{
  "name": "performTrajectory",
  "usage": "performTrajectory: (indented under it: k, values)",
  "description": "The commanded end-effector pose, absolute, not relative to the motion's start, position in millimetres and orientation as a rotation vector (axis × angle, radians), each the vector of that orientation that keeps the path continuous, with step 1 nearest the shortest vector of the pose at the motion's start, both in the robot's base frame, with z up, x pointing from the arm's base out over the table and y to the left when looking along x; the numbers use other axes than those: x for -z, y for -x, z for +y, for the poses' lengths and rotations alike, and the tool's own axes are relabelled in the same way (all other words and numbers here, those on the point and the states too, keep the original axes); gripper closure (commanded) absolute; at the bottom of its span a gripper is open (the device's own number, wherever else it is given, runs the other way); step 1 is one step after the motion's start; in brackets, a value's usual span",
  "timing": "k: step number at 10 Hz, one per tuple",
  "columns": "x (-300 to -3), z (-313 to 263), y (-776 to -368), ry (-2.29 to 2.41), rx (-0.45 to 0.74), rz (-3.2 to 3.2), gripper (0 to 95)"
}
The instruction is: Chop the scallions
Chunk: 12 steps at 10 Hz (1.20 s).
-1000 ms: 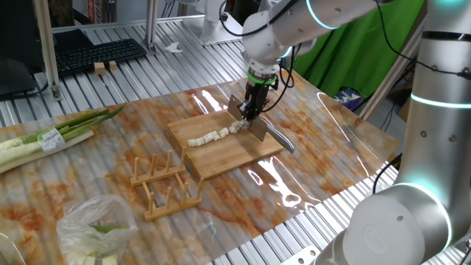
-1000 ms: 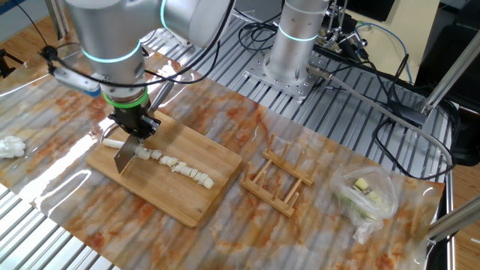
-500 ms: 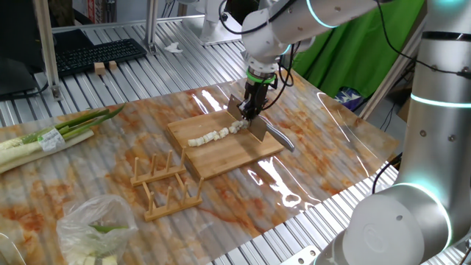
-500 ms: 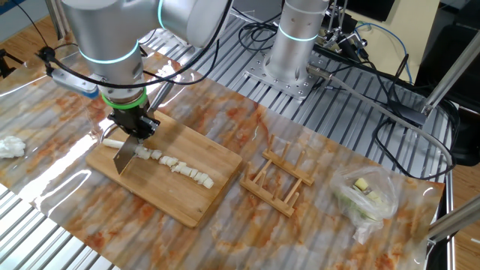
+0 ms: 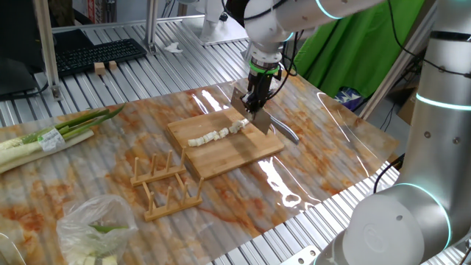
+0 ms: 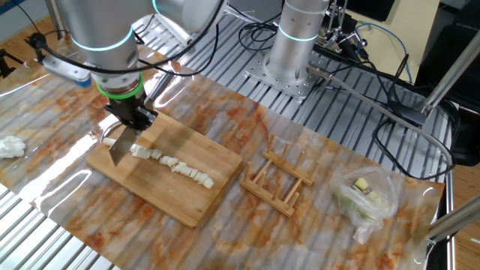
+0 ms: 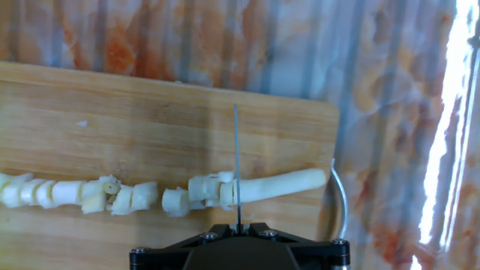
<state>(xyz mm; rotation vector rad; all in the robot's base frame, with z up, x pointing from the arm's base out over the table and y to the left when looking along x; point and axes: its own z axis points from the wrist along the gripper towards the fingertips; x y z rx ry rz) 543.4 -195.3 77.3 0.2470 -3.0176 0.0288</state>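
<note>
One more cut done: fingers [image 6: 132,120] pinching the knife [image 6: 120,147] have lifted it above the scallions [image 7: 150,196]; an uncut stub remains.

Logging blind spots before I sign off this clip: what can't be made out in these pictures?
- Hand view: jaws hidden by the gripper body at the bottom edge; only the knife blade's thin edge shows.
- Hand view: the scallions row runs off the left edge.
- Fixed views: the plastic bag contents too small to identify.

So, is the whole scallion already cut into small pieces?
No: in the hand view, the scallion has one long uncut length to the right of the knife, ending at the board edge.
</note>
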Motion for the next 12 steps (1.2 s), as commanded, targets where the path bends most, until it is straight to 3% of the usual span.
performTrajectory:
  k: [1,7,12]
  values:
    - [-79.9,-199.6,-547.9,-0.263,-0.033,-3.019,95.0]
    - [-72.7,-204.2,-551.5,-0.298,-0.033,-3.023,95.0]
    - [-13.1,-201.9,-553.4,-0.304,0.017,-3.08,95.0]
